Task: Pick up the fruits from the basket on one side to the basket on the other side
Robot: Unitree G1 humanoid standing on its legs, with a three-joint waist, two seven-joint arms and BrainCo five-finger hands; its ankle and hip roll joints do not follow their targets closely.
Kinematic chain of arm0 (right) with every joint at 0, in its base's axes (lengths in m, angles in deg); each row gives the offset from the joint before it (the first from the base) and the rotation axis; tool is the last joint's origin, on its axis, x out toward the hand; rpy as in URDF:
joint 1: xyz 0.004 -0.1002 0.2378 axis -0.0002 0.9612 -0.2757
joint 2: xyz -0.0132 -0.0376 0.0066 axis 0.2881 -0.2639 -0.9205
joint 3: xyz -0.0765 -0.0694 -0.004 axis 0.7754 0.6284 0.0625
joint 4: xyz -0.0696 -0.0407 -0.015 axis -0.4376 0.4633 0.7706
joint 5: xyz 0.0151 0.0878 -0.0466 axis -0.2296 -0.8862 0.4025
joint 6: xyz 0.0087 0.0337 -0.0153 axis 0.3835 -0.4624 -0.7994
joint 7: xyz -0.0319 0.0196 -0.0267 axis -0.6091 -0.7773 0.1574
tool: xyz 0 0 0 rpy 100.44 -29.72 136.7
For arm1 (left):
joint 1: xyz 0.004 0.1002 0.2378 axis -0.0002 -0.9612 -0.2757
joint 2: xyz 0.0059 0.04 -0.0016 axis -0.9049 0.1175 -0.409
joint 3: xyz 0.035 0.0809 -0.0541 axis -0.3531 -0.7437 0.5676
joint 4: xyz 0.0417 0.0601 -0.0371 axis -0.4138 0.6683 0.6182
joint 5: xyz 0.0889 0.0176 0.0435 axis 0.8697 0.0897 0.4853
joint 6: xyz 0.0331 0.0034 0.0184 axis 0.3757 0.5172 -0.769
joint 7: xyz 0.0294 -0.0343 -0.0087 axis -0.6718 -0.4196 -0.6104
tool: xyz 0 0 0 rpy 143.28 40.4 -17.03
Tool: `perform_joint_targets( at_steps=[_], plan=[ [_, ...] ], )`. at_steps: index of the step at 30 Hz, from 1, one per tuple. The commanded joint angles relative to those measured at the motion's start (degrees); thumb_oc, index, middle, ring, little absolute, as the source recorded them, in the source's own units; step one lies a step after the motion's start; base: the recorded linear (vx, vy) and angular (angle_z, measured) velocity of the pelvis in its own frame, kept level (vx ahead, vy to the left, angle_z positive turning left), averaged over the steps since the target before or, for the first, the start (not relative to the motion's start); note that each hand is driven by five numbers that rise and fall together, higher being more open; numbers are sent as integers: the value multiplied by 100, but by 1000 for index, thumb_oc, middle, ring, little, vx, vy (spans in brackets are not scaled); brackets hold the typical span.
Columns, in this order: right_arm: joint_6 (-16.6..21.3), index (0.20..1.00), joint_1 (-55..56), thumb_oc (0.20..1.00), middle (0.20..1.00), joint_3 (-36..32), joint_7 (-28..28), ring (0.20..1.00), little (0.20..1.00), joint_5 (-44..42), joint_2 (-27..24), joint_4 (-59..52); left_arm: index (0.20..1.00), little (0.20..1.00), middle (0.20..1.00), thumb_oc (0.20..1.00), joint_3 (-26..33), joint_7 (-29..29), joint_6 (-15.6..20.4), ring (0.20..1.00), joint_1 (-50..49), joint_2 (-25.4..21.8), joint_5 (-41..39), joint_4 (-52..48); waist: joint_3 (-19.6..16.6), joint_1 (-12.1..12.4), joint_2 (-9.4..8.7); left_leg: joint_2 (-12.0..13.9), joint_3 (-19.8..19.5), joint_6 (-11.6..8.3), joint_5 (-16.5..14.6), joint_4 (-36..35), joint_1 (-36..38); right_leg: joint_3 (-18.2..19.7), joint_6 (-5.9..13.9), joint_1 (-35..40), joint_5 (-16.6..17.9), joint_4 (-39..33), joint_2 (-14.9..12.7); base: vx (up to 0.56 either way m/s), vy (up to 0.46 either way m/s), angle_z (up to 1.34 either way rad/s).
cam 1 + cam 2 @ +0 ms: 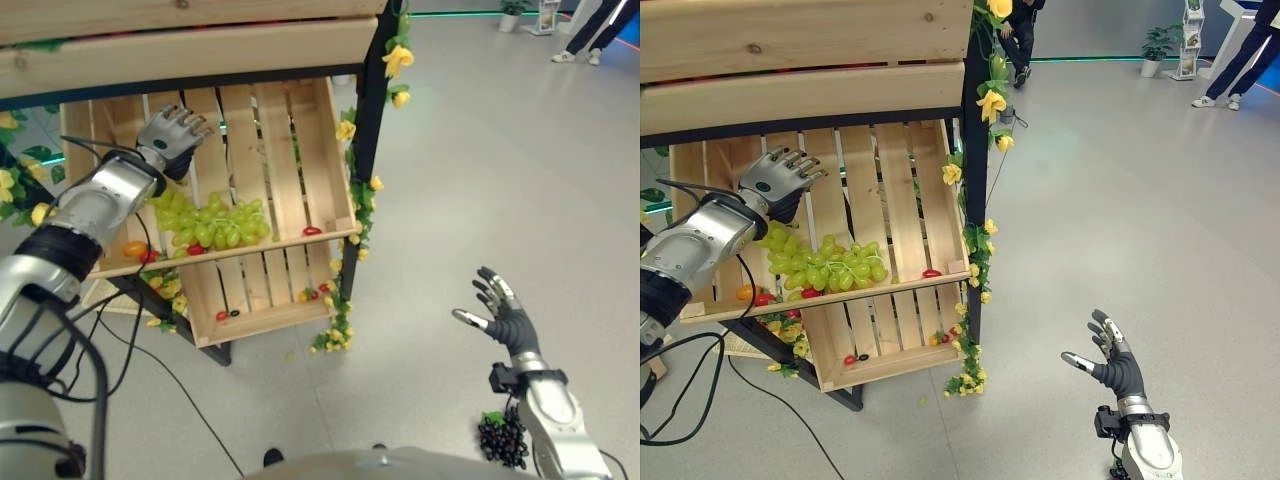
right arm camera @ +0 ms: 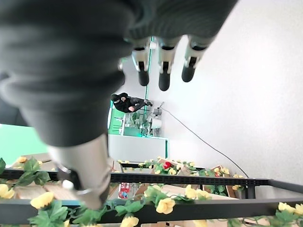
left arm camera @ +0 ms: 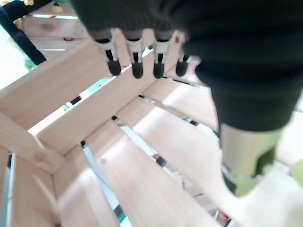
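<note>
Just above the green grapes in the crate, the left hand hovered open-fingered; the soft, easily crushed bunch looked best cupped from beneath, while the right hand hung spread and empty well away.

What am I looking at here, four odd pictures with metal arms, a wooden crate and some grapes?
A humanoid robot is sorting fruit. Two pictures come from cameras in its head, looking down; two come from cameras on its wrists. Its left hand, fingers relaxed and empty, hovers inside a slatted wooden crate above a bunch of green grapes; small red fruits lie nearby. Its right hand is spread open over the grey floor, holding nothing. Dark grapes show by the right arm. Yellow artificial flowers trim the stand.
</note>
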Motion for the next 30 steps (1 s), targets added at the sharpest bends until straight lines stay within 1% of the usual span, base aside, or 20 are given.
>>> perform_joint_targets(
  at_steps=[1,3,4,5,8,10,11,12,13,14,15,16,17,18,19,20,21,22,25,30],
  plan=[
    [328,1000,-192,1000,1000,-407,42,1000,1000,-125,-205,-602,1000,1000,1000,1000,623,96,-238,1000,380,5,-280,251,-92,158,-80,-96,-79,155,-1036,673,260,-334,452,-229,-336,443,-96,-32,-7,6],
    [323,1000,-265,1000,1000,-361,66,1000,1000,-121,-202,-556,1000,1000,1000,1000,880,78,-206,1000,298,150,-840,273,-89,167,-92,-96,-99,150,-1015,672,246,-357,442,-240,-340,471,-103,-38,-1,5],
    [324,1000,-269,1000,1000,-359,66,1000,1000,-121,-213,-553,1000,1000,1000,1000,897,70,-206,1000,284,143,-853,262,-89,160,-83,-97,-101,150,-1015,672,245,-358,442,-242,-343,475,-103,-28,-2,5],
    [315,1000,-278,1000,1000,-318,59,1000,1000,-102,-182,-568,1000,1000,1000,1000,1080,263,-235,1000,210,217,-1017,271,-99,171,-96,-98,-118,150,-1010,671,238,-379,431,-235,-350,486,-107,-12,-3,4],
    [337,1000,-304,1000,1000,-292,75,1000,1000,-61,-188,-556,1000,1000,1000,1000,1319,357,-209,1000,-40,281,-1143,121,-105,176,-104,-107,-136,151,-1007,677,232,-408,414,-233,-355,501,-110,-27,-11,4],
    [346,1000,-340,1000,1000,-345,134,1000,1000,-28,-113,-489,1000,1000,1000,1000,1828,427,-167,1000,-530,335,-1271,-447,-113,234,-146,-117,-176,147,-993,658,228,-443,396,-211,-345,476,-112,-31,-20,1],
    [363,1000,-358,1000,1000,-337,152,1000,1000,-20,-124,-491,1000,1000,1000,1000,2217,531,-182,1000,-871,307,-1305,-719,-118,233,-132,-124,-179,146,-985,647,232,-448,391,-203,-338,466,-115,0,0,0],
    [378,1000,-367,1000,1000,-386,170,1000,1000,-19,-69,-487,1000,1000,1000,1000,2439,669,-173,1000,-1110,246,-1267,-962,-107,289,-157,-127,-189,146,-981,636,220,-458,389,-207,-328,449,-119,0,0,0],
    [379,1000,-368,1000,1000,-368,169,1000,1000,-17,-90,-487,1000,1000,1000,1000,2525,658,-178,1000,-1206,234,-1253,-1021,-115,271,-142,-129,-184,146,-979,634,223,-453,389,-206,-326,445,-121,0,0,0],
    [382,1000,-349,1000,1000,-429,172,1000,1000,6,-49,-519,1000,1000,1000,1000,2943,723,-118,1000,-1675,165,-1205,-1544,-107,320,-155,-135,-195,150,-970,616,216,-457,387,-214,-312,429,-120,0,0,0],
    [362,1000,-318,1000,1000,-525,171,1000,1000,60,4,-540,1000,1000,1000,1000,3701,711,-39,1000,-2539,116,-1163,-2264,-98,403,-157,-145,-204,157,-951,573,208,-458,377,-224,-290,403,-127,-27,4,3],
    [347,1000,-312,1000,1000,-591,185,1000,1000,59,46,-529,1000,1000,1000,1000,4021,723,4,1000,-2895,152,-1168,-2542,-97,438,-157,-157,-216,162,-945,544,203,-459,371,-234,-279,392,-126,0,0,0],
    [329,1000,-307,1000,1000,-659,199,1000,1000,82,79,-530,1000,1000,1000,1000,4499,686,77,1000,-3388,195,-1168,-3036,-102,483,-143,-168,-208,164,-925,495,201,-463,370,-247,-254,367,-131,-9,-1,3],
    [322,1000,-313,1000,1000,-663,211,1000,1000,93,97,-529,1000,1000,1000,1000,4804,704,103,1000,-3714,245,-1161,-3225,-110,489,-128,-173,-213,163,-909,465,201,-468,369,-255,-240,352,-129,-3,-9,-7],
    [322,1000,-293,1000,1000,-774,236,1000,1000,67,170,-496,1000,1000,1000,1000,5270,762,217,1000,-4269,332,-1167,-3710,-98,581,-118,-194,-263,163,-882,405,207,-503,350,-249,-227,319,-128,3,-15,4],
    [332,1000,-283,1000,1000,-802,225,1000,1000,49,199,-521,1000,1000,1000,1000,5563,797,282,1000,-4581,417,-1198,-3958,-93,610,-116,-196,-292,160,-866,386,208,-517,340,-237,-228,307,-128,3,-12,7],
    [330,1000,-281,1000,1000,-784,219,1000,1000,48,184,-527,1000,1000,1000,1000,5651,778,288,1000,-4680,435,-1199,-4024,-98,585,-109,-197,-292,159,-863,382,212,-517,339,-234,-227,305,-129,2,-10,21],
    [337,1000,-258,1000,1000,-779,194,1000,1000,35,182,-557,1000,1000,1000,1000,5942,812,337,1000,-4992,540,-1221,-4260,-96,590,-102,-200,-322,155,-852,373,206,-544,332,-224,-228,298,-132,5,-9,13],
    [347,1000,-199,1000,1000,-854,149,1000,1000,26,203,-633,1000,1000,1000,1000,6447,857,502,1000,-5644,801,-1304,-4811,-77,680,-88,-215,-392,138,-812,335,184,-604,304,-185,-213,216,-133,-3,-23,14],
    [372,1000,-189,1000,1000,-894,106,1000,1000,-46,206,-707,1000,1000,1000,1000,6999,888,780,1000,-6444,1242,-1671,-5420,-21,792,-54,-220,-525,110,-733,316,114,-728,249,-161,-228,187,-129,-18,-26,21]
  ],
)
